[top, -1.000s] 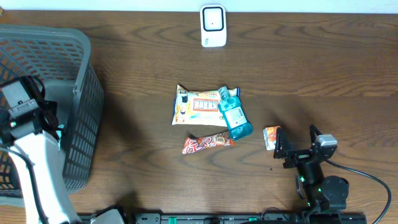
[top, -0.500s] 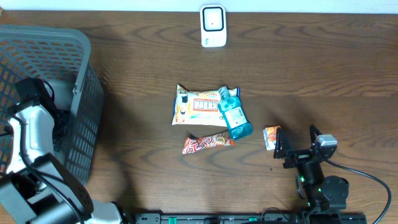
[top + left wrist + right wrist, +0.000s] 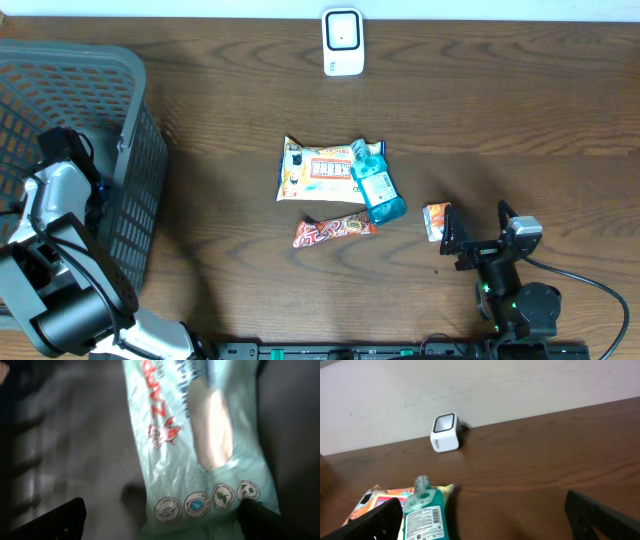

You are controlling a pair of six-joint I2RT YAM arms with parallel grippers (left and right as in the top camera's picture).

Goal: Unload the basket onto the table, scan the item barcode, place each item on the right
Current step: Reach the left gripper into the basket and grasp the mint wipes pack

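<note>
- My left gripper (image 3: 162, 516) is down inside the grey basket (image 3: 130, 110) at the left end of the table (image 3: 520, 110). Its jaws are spread wide and grasp nothing.
- The pale green packet (image 3: 200, 440) lies on the basket floor right under that claw. It runs lengthwise between the two fingers, with a clear window in its middle and a row of round symbols at the near end.
- From overhead I cannot see the packet, because the left arm (image 3: 60, 190) covers that part of the basket.
- The white scanner (image 3: 343, 42) stands at the far edge of the table, well apart from the basket.
- My right gripper (image 3: 477, 226) hovers well above the table at the near right, released and empty, facing the scanner.
- A small orange pack (image 3: 436, 220) lies just beside one of its fingers.
- In mid-table, a blue bottle (image 3: 377, 186) rests partly on an orange snack bag (image 3: 315, 172), and a red bar wrapper (image 3: 335, 231) lies just in front of them.
</note>
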